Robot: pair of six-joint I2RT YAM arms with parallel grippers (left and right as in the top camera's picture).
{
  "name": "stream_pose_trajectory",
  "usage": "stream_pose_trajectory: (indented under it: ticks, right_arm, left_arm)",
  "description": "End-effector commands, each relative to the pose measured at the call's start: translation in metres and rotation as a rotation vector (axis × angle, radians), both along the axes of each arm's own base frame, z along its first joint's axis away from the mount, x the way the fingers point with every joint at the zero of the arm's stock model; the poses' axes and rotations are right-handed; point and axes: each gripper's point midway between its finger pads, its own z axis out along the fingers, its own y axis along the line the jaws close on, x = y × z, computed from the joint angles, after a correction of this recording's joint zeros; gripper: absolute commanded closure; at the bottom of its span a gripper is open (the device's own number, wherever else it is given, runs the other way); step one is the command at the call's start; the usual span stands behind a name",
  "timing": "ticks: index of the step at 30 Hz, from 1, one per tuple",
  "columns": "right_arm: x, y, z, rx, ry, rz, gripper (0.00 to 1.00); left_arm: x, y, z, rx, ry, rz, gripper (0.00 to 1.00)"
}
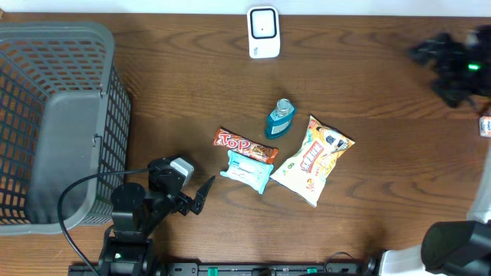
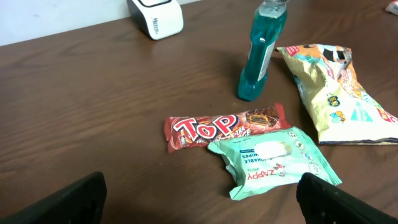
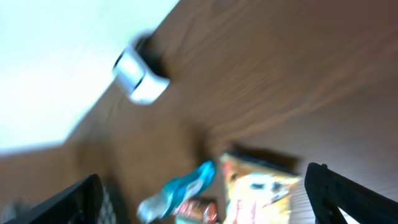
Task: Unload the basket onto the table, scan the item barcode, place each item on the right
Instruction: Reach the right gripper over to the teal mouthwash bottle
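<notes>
Four items sit mid-counter [image 1: 368, 77]: a candy bar [image 1: 245, 145], a wipes pack [image 1: 247, 171] touching it at its 6 o'clock, an upright blue bottle [image 1: 281, 119] at its 1 o'clock, and a snack bag [image 1: 313, 159] at its 3 o'clock. The scanner [image 1: 263, 32] stands well apart at 12 o'clock. The left tool [image 2: 200, 186], at 7 o'clock, is spread wide and empty. The right tool [image 3: 203, 180], at 2 o'clock, is also wide and empty.
</notes>
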Motion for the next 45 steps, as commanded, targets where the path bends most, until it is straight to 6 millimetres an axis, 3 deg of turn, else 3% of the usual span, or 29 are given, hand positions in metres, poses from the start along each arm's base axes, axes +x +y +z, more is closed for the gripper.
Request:
stream_pose_trajectory:
  ticks: [1,6,11,15,19,20,21,23,29,32,45]
  right_arm:
    - [0.001,0.055,0.001,0.051,0.000,0.147,0.01]
    - [-0.004,0.115,0.001,0.020,-0.015,0.302,0.01]
    - [-0.010,0.159,-0.002,-0.214,-0.186,0.639,0.02]
    - [-0.010,0.162,-0.011,-0.416,-0.228,0.746,0.01]
    - [-0.029,0.183,-0.016,-0.578,-0.395,1.121,0.02]
    - [-0.034,0.185,-0.019,-0.624,-0.432,1.211,0.07]
    - [-0.036,0.186,-0.020,-0.657,-0.457,1.264,0.01]
    - [-0.035,0.185,-0.020,-0.704,-0.497,1.321,0.01]
    - [-0.055,0.204,-0.016,-0.667,-0.688,1.545,0.01]
    - [-0.054,0.206,-0.022,-0.673,-0.722,1.599,0.01]
    - [-0.026,0.216,-0.090,-0.614,-0.670,1.727,0.01]
  left_arm:
    - [0.000,0.002,-0.003,-0.004,0.008,0.011,0.02]
    - [0.000,0.002,-0.003,-0.004,0.008,0.011,0.02]
    - [0.000,0.002,-0.003,-0.004,0.008,0.011,0.02]
    - [0.000,0.002,-0.003,-0.004,0.008,0.011,0.02]
    - [0.000,0.002,-0.003,-0.004,0.008,0.011,0.02]
    - [0.000,0.002,-0.003,-0.004,0.008,0.011,0.02]
    - [0.000,0.002,-0.003,-0.004,0.008,0.011,0.02]
    - [0.000,0.002,-0.003,-0.004,0.008,0.011,0.02]
    - [0.000,0.002,-0.003,-0.004,0.008,0.011,0.02]
    - [0.000,0.002,-0.003,-0.004,0.008,0.011,0.02]
    - [0.000,0.002,-0.003,-0.004,0.008,0.011,0.02]
